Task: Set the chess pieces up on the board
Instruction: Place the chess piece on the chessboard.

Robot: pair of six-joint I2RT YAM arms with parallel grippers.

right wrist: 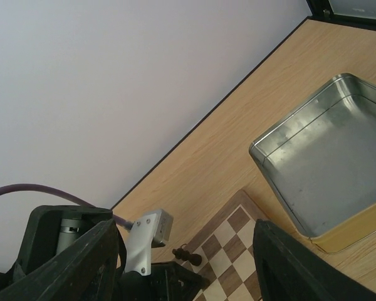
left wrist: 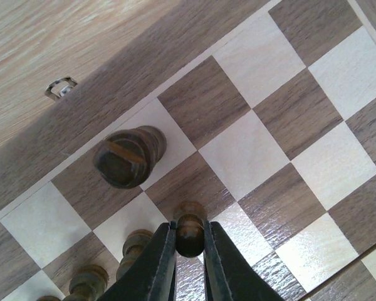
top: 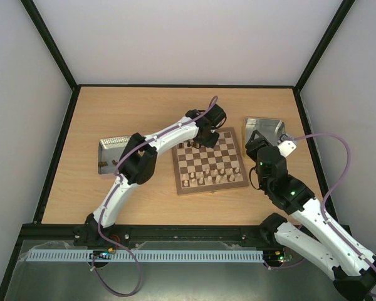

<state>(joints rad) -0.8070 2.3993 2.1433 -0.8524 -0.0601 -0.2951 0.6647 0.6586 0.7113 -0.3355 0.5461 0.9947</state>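
Black fingers (left wrist: 156, 263) of the left gripper (left wrist: 189, 233) fill the bottom of the wrist view, narrowed onto the head of a dark pawn (left wrist: 190, 216). Its long axis runs upright along the fingers, and its foot is hidden, so I cannot tell whether it touches the square.

Largest in the overhead view is the tabletop (top: 144, 106), with the board (top: 214, 155) at its middle. A metal tray (top: 266, 122) sits just off the board's 2 o'clock corner, a second tray (top: 109, 145) well off at 9 o'clock. The right gripper (top: 255, 141) hangs by the first tray, its fingers (right wrist: 81, 263) spread wide and holding nothing.

Pale pieces (top: 207, 179) line the board's 6 o'clock side. The dark pieces (top: 189, 145) gather at its 11 o'clock corner, where the left gripper works. From the held pawn, a king stands at 10 o'clock on the edge row, and two pawns (left wrist: 135, 246) stand at 8 o'clock. The left arm is much the nearer; a straight lowering beside those pawns looks like the next need.
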